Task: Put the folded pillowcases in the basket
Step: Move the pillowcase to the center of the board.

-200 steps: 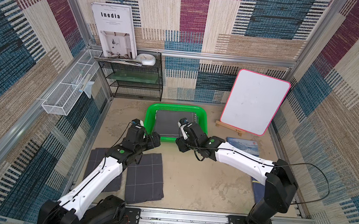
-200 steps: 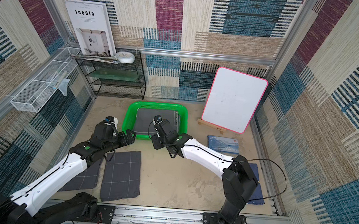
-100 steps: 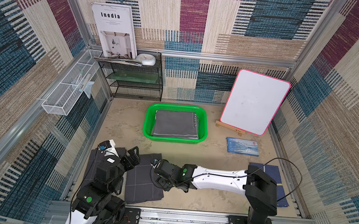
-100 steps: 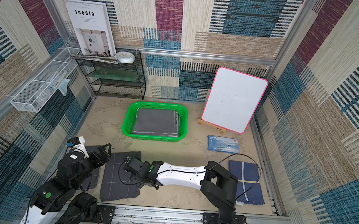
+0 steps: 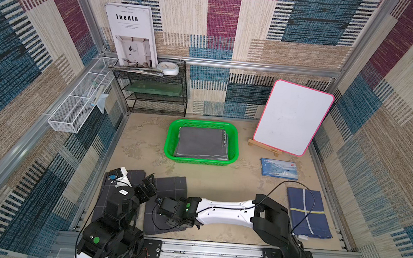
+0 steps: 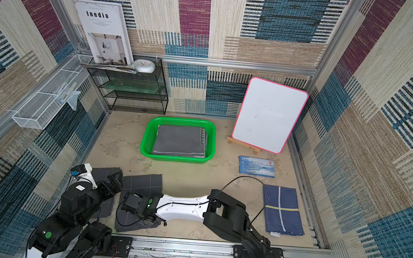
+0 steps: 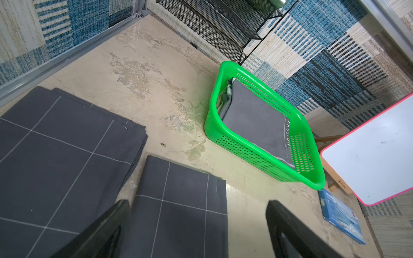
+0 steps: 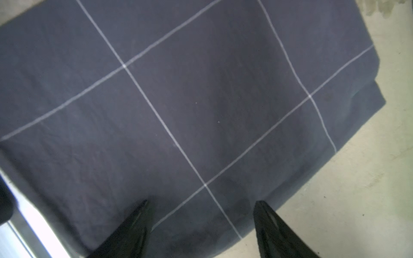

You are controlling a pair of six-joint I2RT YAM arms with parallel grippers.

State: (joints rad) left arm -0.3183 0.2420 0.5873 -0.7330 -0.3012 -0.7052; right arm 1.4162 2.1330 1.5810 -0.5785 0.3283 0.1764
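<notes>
The green basket (image 5: 170,136) (image 6: 147,134) (image 7: 214,107) stands mid-table with a grey folded pillowcase (image 5: 202,143) (image 6: 180,141) (image 7: 254,116) lying flat inside. Near the front edge lies a dark folded pillowcase (image 5: 172,186) (image 6: 142,183) (image 7: 178,201) (image 8: 178,89) with a white grid. My right gripper (image 5: 176,220) (image 6: 145,218) (image 8: 201,214) hangs open low over its near right edge, one finger above cloth, one above bare table. My left gripper (image 5: 148,189) (image 6: 113,182) (image 7: 199,212) stands wide open and empty above that pillowcase's left side.
A second dark grid pillowcase (image 5: 135,177) (image 7: 55,145) lies left under my left arm. A blue folded cloth (image 5: 306,213) lies front right. A blue box (image 5: 278,168), a whiteboard (image 5: 293,117), a black mesh shelf (image 5: 157,90) and a white wire rack (image 5: 80,103) line the back and sides.
Both arms have drawn back from the basket to the table's front, leaving the grey pillowcase inside. My right gripper has settled over the dark pillowcase and its jaws have widened.
</notes>
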